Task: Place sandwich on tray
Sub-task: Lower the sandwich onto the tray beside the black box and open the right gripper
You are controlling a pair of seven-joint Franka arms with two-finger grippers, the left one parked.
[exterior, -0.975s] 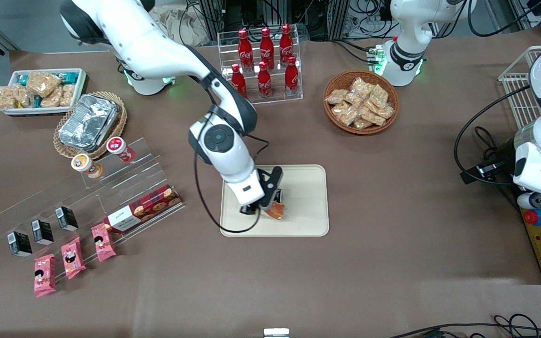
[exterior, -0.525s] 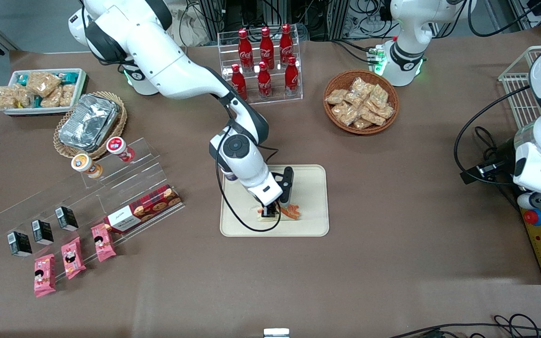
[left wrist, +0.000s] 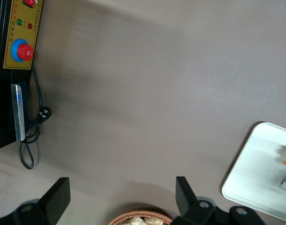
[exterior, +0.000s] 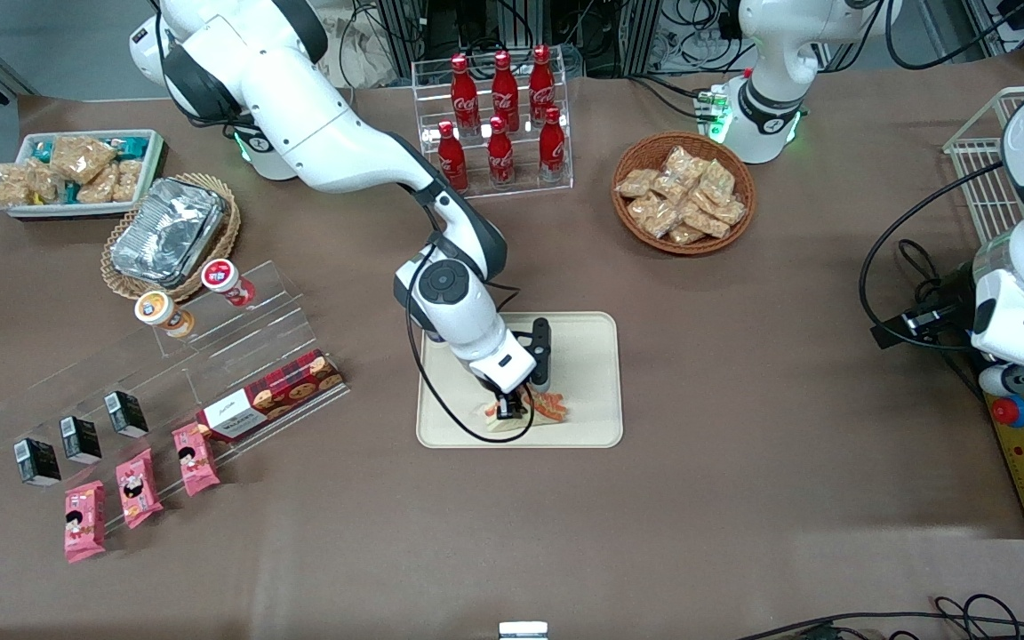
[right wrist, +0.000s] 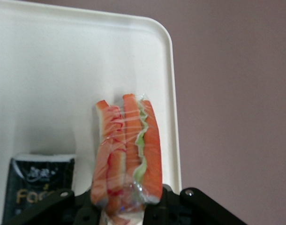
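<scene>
Cream-beige tray (exterior: 583,373): sandwich (exterior: 537,411) is resting on it, the pincer (exterior: 512,411) clamping its wrapped edge, probably keeping it steady until release.

The sandwich (exterior: 537,412) is sitting low on the tray (exterior: 583,373), near the rim closest to the front camera, and my gripper (exterior: 512,409) is clamping it between its fingers. It is a wedge of white bread in clear wrap, and its cut edge, facing my wrist camera, is showing pink-orange strips with a frill of green (right wrist: 129,150). The tray is lying flat on the brown table, cream-beige, rectangular, with rounded corners and a low rim (right wrist: 173,117).
</scene>
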